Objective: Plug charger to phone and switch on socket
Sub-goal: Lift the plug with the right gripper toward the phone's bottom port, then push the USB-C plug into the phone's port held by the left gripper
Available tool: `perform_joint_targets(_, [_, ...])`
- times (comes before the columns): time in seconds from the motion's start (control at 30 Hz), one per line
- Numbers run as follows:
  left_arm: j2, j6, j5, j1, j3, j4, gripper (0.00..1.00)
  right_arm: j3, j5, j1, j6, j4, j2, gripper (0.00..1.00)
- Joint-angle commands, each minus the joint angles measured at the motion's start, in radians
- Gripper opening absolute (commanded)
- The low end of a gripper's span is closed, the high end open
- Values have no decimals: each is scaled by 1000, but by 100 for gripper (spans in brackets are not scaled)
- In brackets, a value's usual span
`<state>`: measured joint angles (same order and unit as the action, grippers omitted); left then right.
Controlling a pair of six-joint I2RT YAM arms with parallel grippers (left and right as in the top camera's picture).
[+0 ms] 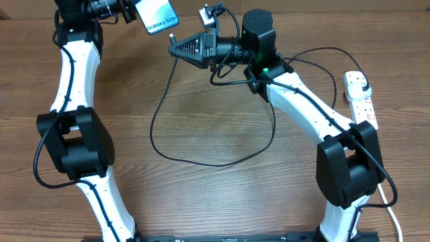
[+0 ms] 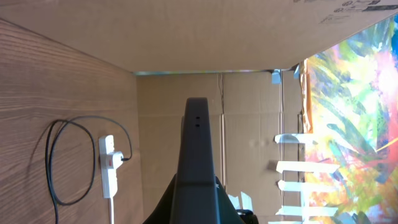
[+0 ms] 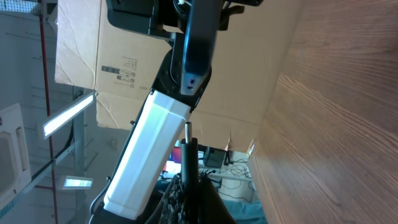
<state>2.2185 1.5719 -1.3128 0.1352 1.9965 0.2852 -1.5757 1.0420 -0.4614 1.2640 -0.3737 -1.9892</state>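
Well away from the socket point(image 1: 359, 101), left fingers point(image 1: 129, 12) clamp the phone point(image 1: 161, 17), right fingers point(image 1: 185, 48) the charger point(image 1: 201, 161).

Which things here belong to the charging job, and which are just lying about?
Job: slim smartphone with lit light-blue screen, in left gripper; thin black charger cable, tip in right gripper; white power strip with red-marked switches.
Lying about: brown cardboard panels; colourful painted sheet.
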Motion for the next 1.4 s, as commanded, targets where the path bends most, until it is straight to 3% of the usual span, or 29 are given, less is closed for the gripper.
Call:
perform_joint_targets(0.0, [-39, -1, -21, -5, 18, 13, 4, -23, -9, -1, 8, -12, 31, 4])
perform_joint_targets(0.77, [-39, -45, -41, -39, 18, 11, 4, -23, 6, -3, -42, -11, 31, 4])
perform_joint_targets(1.37, [-39, 14, -43, -16, 18, 3, 4, -23, 6, -3, -42, -11, 31, 4])
